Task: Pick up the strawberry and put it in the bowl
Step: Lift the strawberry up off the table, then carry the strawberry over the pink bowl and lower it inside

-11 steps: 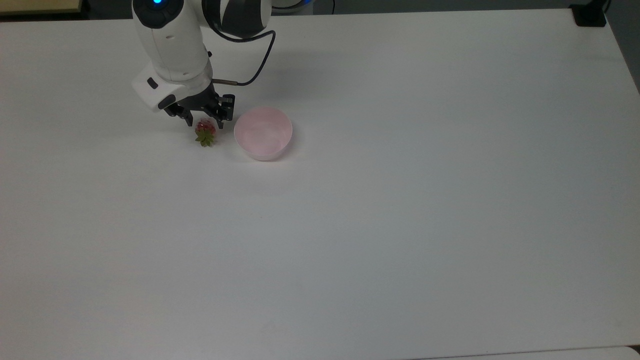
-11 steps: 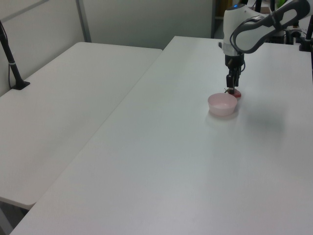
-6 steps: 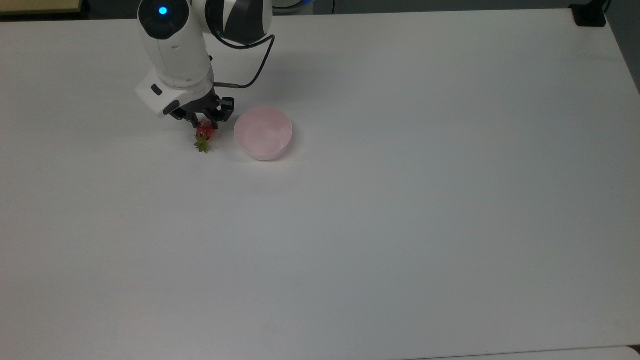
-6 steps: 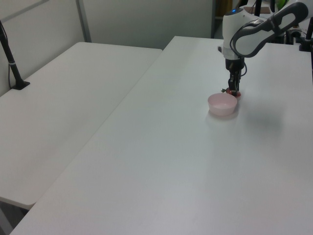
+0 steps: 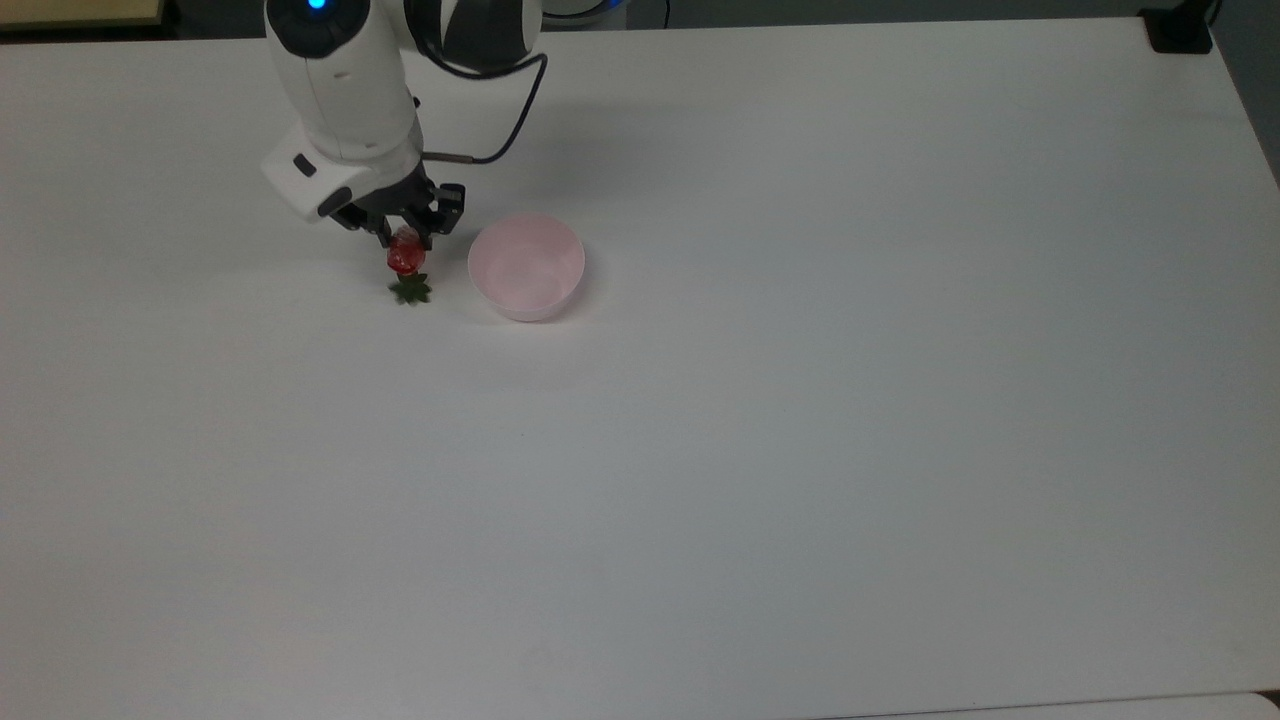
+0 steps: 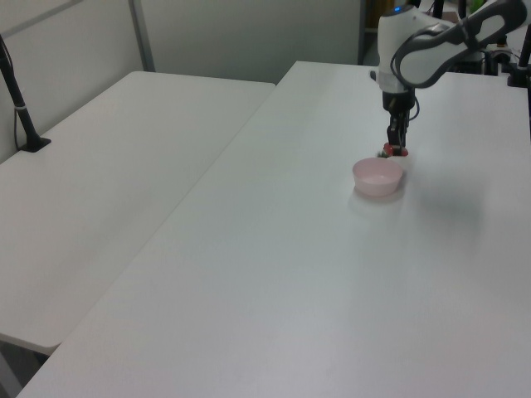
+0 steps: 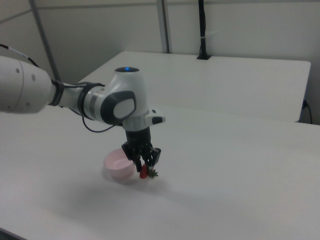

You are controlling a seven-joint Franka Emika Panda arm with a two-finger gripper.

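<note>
The glossy red strawberry [image 5: 405,257] [image 7: 143,172] hangs just above the white table, with my gripper [image 5: 405,243] [image 7: 144,165] shut on it and pointing straight down. A dark green star-shaped leaf piece [image 5: 410,291] [image 7: 153,173] sits at the end of the berry, attached to it. The pale pink bowl [image 5: 527,265] [image 6: 377,176] [image 7: 118,165] stands empty a short way toward the top view's right of the berry. In the left view my gripper [image 6: 395,148] is just behind the bowl, with a bit of red strawberry [image 6: 389,152] at its tip.
The white table [image 5: 760,430] stretches wide toward the top view's right and bottom. A black mount [image 5: 1180,30] sits at its far right corner. A second white table [image 6: 108,191] adjoins it on the left view's left, with a black post [image 6: 17,99].
The gripper came down around the strawberry, shut on the red body and rose slightly. The green leaf cap stayed on the berry. The bowl has not moved.
</note>
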